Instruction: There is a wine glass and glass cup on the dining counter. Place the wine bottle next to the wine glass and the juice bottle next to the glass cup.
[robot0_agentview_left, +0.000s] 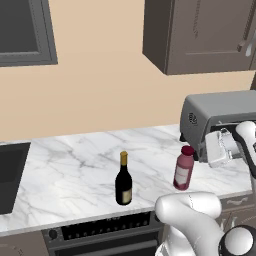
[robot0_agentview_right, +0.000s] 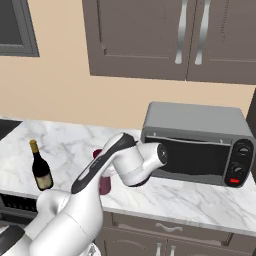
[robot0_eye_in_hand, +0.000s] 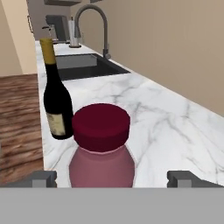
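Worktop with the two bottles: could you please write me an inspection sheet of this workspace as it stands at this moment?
Surface: white grey-veined marble worktop above an oven, with a sink set in it.
Job's things: wine bottle upright near the front edge; juice bottle upright, apart from it, closer to the toaster oven. No glasses in view.
Clutter: grey toaster oven against the wall; a curved tap at the sink.
Gripper: gripper open, fingertips still short of the juice bottle, not closed on it.
Cables: nothing seen.
Surroundings: beige wall, dark wall cabinets, wooden floor.
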